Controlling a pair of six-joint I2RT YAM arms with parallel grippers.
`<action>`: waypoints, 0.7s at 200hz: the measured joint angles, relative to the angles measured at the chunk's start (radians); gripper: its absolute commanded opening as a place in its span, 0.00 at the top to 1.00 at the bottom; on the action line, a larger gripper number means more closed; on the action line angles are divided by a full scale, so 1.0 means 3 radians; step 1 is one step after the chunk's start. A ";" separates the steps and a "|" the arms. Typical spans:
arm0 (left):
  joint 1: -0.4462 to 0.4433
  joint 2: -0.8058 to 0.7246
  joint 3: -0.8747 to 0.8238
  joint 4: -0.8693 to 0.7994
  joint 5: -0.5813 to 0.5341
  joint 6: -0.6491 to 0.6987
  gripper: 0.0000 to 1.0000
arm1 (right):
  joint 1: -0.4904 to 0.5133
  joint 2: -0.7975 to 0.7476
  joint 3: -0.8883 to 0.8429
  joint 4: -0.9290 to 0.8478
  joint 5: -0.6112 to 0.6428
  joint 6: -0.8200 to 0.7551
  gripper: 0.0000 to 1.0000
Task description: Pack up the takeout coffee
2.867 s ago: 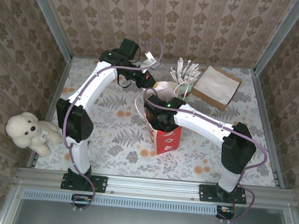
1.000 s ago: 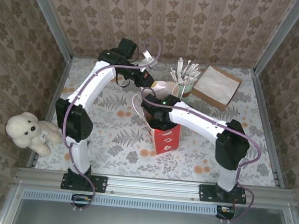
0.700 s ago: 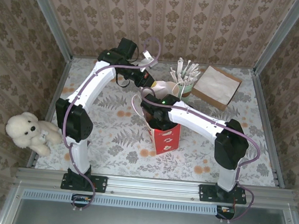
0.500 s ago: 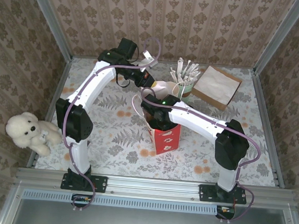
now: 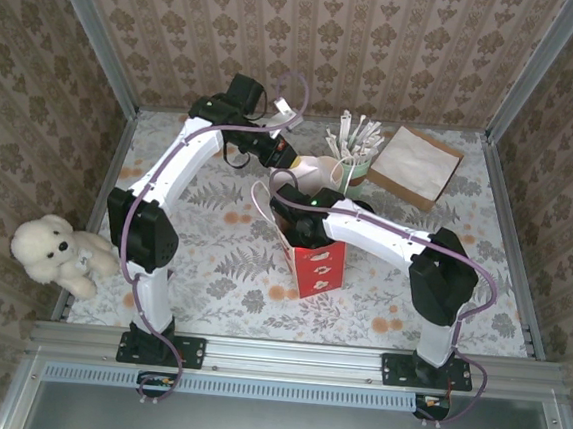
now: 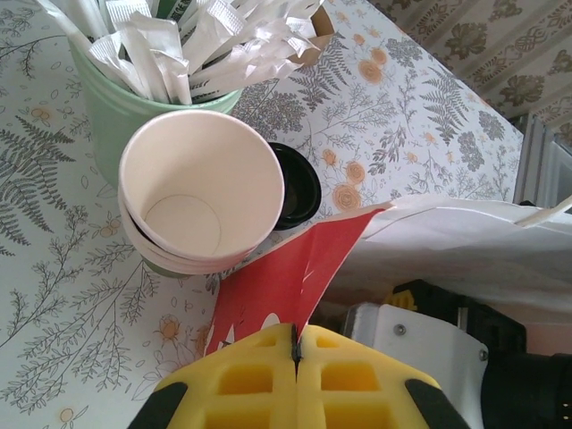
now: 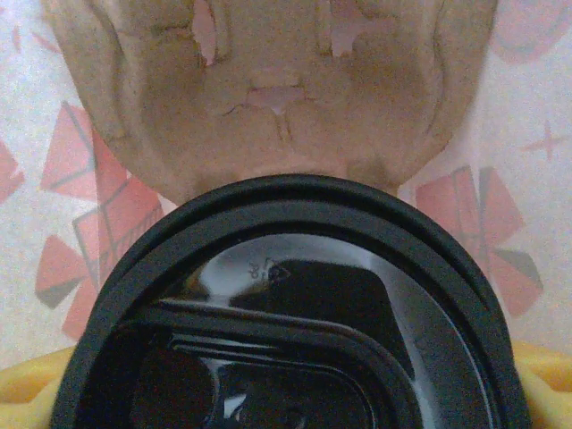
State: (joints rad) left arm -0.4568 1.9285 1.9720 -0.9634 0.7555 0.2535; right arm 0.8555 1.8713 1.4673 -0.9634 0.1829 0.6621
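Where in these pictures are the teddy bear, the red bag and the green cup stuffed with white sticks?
Teddy bear (image 5: 51, 242), top view, on its head.
Red bag (image 5: 318, 267), top view, on its red front face.
Green cup of sticks (image 6: 98, 100), left wrist view, on its green wall.

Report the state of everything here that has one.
Bag: upright, open.
Left hand: shut on the bag's rim.
Right hand: shut on a black lid, inside the bag.
Cup: upright, empty, unlidded.
Stick cup: upright, full.
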 measured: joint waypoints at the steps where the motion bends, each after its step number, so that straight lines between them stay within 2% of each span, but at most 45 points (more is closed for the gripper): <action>1: 0.0000 0.0000 0.0000 0.0000 0.0000 0.0000 1.00 | 0.0000 0.0003 -0.0001 0.0004 0.0006 0.0000 0.54; 40: -0.0001 0.0000 -0.0001 0.0001 -0.0011 0.0000 1.00 | 0.0000 0.0065 -0.0004 0.0104 0.0078 -0.0003 0.53; 140: -0.0031 -0.0008 -0.0032 -0.0005 -0.0086 -0.0081 1.00 | 0.0005 0.0028 0.0084 -0.0195 -0.0136 0.0001 0.51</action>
State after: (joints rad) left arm -0.4660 1.9263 1.9625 -0.9649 0.7296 0.2291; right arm 0.8570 1.8797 1.4925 -1.0218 0.1421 0.6624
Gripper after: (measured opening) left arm 0.046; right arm 0.799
